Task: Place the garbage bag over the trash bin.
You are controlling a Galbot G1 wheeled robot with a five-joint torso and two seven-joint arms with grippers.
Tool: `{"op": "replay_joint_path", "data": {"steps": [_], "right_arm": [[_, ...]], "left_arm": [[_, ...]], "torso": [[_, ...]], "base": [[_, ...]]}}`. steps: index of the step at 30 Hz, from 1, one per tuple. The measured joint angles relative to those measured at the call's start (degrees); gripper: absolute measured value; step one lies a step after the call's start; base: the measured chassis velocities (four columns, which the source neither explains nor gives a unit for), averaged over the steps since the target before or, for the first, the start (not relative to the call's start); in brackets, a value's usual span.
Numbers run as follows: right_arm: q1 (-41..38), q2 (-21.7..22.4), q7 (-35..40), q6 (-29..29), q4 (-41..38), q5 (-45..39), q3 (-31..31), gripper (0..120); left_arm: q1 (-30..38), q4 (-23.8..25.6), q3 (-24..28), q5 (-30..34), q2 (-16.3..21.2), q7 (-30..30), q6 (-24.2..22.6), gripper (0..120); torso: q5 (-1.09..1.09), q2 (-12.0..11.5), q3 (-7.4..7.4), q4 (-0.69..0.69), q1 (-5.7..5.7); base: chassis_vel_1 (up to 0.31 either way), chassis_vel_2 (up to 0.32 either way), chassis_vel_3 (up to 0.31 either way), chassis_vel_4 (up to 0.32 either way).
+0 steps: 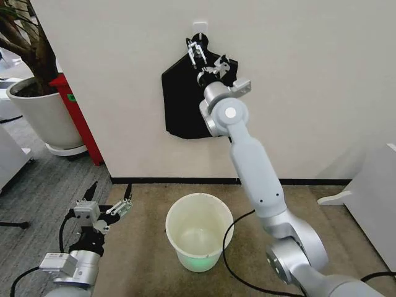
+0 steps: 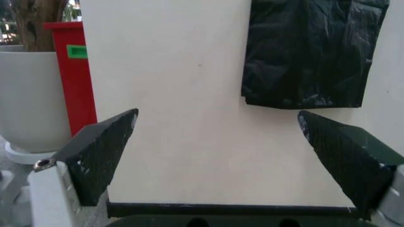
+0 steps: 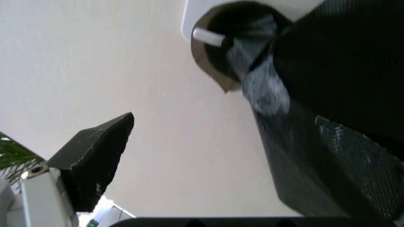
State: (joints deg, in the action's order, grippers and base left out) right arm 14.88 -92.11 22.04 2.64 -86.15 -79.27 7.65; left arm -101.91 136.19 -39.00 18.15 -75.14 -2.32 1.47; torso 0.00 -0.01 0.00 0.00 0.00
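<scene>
Against a cream wall, the right tool, open, is reaching the garbage bag hanging at twelve o'clock above the trash bin, apparently to unhook it, while the left tool is waiting open.

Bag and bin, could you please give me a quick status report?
Right gripper open at the bag on the wall. Left gripper open, low beside the bin. Nothing in the way.

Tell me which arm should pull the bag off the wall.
The right. Its gripper is raised at the top of the black bag by the wall hook, fingers open. The left gripper is open too, but low near the floor beside the bin.
</scene>
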Motion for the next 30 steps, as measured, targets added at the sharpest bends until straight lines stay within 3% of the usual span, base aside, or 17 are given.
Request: {"op": "replay_joint_path", "data": {"steps": [7,12,19,21,24,29,30], "right_arm": [[-0.45,-0.02,0.60,-0.32,1.25,0.68,0.48,99],[-0.60,-0.19,0.97,-0.94,1.40,0.77,1.07,86],[-0.76,-0.13,2.16,-1.89,1.26,0.91,1.46,57],[-0.77,-0.13,2.22,-1.90,1.25,0.90,1.46,57],[-0.96,-0.10,3.04,-1.99,0.85,0.54,1.43,40],[-1.16,-0.09,4.12,-2.05,0.43,-0.26,1.41,27],[-1.17,-0.09,4.74,-2.06,0.00,-0.83,1.29,18]], "left_arm": [[0.33,0.05,-0.19,0.14,-0.05,-0.12,0.65,100],[0.41,0.05,-0.11,0.16,-0.13,-0.20,0.74,100],[0.62,-0.05,0.05,0.03,-0.74,-0.26,1.39,100],[0.62,-0.04,0.06,0.02,-0.75,-0.26,1.40,100],[0.61,-0.03,0.15,-0.18,-0.79,-0.28,1.60,100],[0.63,-0.02,0.17,-0.30,-0.79,-0.29,1.79,100],[0.65,-0.01,0.18,-0.36,-0.79,-0.30,1.87,100]], "torso": [[0.00,0.00,0.00,0.00,0.00],[0.00,0.00,0.00,0.00,0.00],[0.00,0.00,0.00,0.00,0.00],[0.00,0.00,0.00,0.00,0.00],[0.00,0.00,0.00,0.00,0.00],[0.00,0.00,0.00,0.00,0.00],[0.00,0.00,0.00,0.00,0.00]], "base": [[0.000,0.000,0.000,0.000],[0.000,0.000,0.000,0.000],[0.000,0.000,0.000,0.000],[0.000,0.000,0.000,0.000],[0.000,0.000,0.000,0.000],[0.000,0.000,0.000,0.000],[0.000,0.000,0.000,0.000]]}}
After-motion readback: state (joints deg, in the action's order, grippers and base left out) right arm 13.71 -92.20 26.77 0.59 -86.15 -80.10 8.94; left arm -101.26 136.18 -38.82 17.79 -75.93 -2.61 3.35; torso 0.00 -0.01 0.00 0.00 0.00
